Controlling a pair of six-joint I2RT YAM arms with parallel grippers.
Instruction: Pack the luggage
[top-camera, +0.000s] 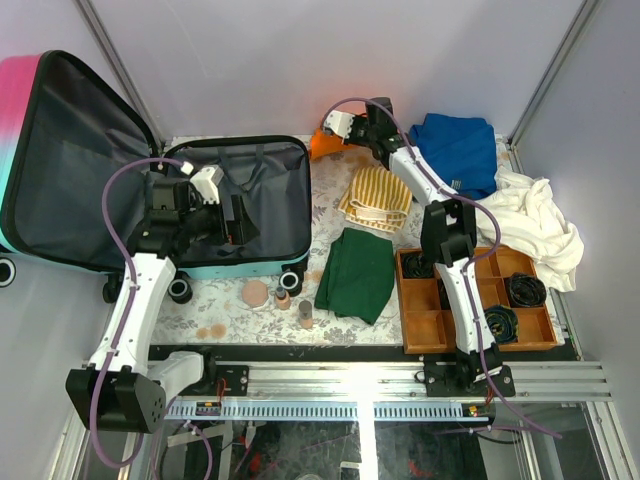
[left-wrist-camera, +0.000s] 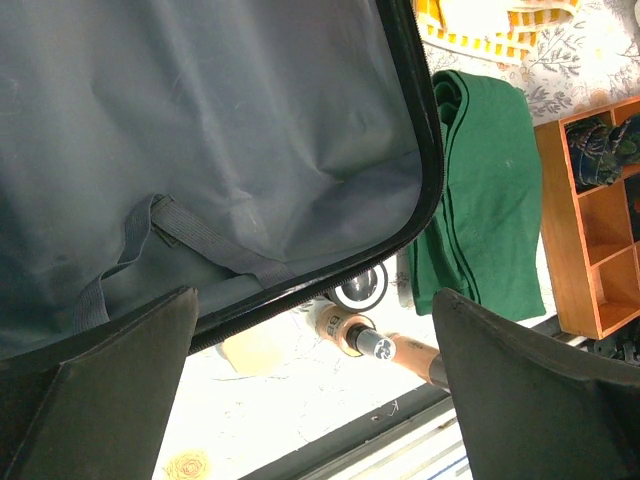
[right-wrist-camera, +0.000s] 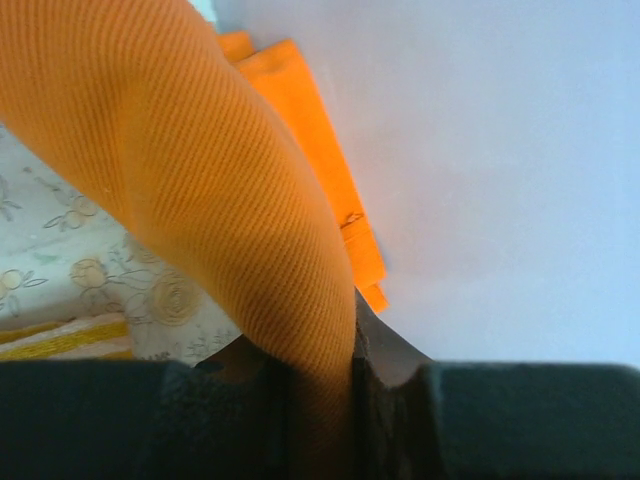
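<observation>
The luggage lies open at the left, its pink-to-teal lid raised and its dark grey lining showing. My left gripper hangs over the suitcase base near its front rim, open and empty; in the left wrist view its jaws stand wide apart. My right gripper is at the far edge of the table, shut on an orange cloth. In the right wrist view the orange cloth is pinched between the jaws and drapes away from them.
A green cloth, a yellow striped cloth, a blue cloth and a white cloth lie on the table. A wooden compartment tray stands at the right. Small cosmetic items sit in front of the suitcase.
</observation>
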